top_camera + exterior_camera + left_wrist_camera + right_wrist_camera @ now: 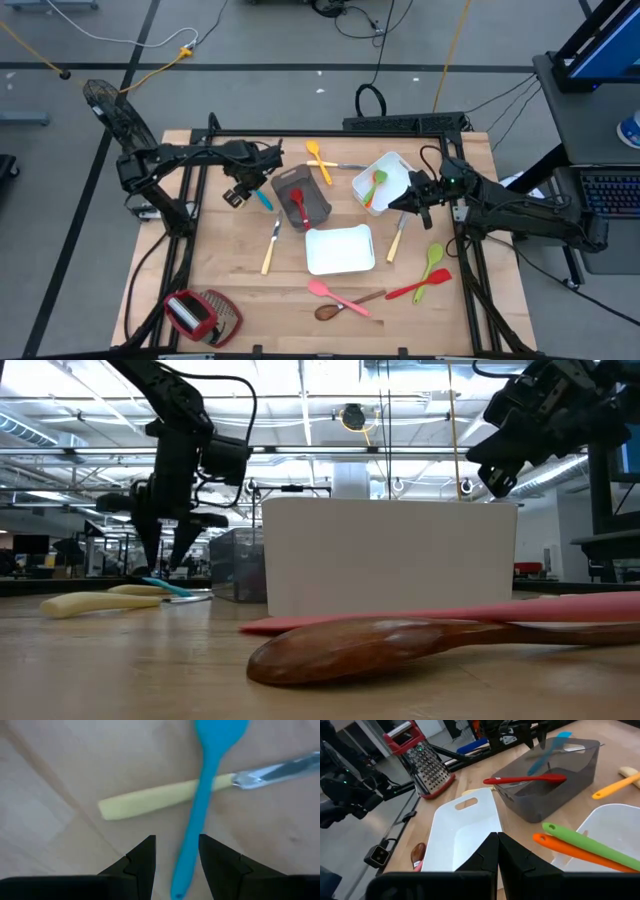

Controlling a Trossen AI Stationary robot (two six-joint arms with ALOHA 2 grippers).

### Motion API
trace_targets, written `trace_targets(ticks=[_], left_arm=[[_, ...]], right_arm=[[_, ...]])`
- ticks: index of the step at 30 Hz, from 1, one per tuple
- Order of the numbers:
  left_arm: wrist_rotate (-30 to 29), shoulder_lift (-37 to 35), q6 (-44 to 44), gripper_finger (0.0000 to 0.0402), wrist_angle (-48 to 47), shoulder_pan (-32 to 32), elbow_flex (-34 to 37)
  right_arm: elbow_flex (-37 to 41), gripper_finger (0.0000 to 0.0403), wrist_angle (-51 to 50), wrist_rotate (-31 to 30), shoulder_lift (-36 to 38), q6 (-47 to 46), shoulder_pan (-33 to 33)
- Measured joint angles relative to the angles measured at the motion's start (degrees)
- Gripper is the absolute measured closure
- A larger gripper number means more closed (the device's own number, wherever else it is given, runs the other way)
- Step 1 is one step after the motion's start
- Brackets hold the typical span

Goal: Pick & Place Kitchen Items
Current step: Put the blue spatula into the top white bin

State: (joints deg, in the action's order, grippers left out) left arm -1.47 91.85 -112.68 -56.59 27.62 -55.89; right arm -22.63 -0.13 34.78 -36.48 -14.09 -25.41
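We hover our left gripper (176,865) over the blue spatula (202,795), fingers parted astride its handle, gripping nothing yet. It lies on the tabletop (240,290) across a knife (165,802). Our right gripper (497,851) waits shut and empty above the white tray (392,170).

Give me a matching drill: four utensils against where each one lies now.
1 blue spatula
2 red spoon
3 orange spoon
4 wooden spoon

A in the grey bin
B in the white tray by the shut right gripper
C on the table beside the pink spoon
D across a knife, under the left gripper with its open jaws

Pairs: 1-D, 2-A, 3-B, 4-C
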Motion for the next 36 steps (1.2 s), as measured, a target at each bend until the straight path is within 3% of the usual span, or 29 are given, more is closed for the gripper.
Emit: trace_targets(ticks=[6,21,36], left_arm=[[1.4,0.0,-0.8,0.025,6.7,-0.3,3.3],[-1.2,0.0,-3.0,0.025,12.2,-0.3,6.0],[-2.1,1.7,-1.9,0.025,12.0,0.7,5.9]], right_arm=[[0.0,0.0403,0.0,0.0,0.2,0.0,0.0],[0.0,0.0403,-0.1,-0.1,0.2,-0.1,0.0],[0.0,0.0403,-0.1,-0.2,0.2,-0.2,0.0]])
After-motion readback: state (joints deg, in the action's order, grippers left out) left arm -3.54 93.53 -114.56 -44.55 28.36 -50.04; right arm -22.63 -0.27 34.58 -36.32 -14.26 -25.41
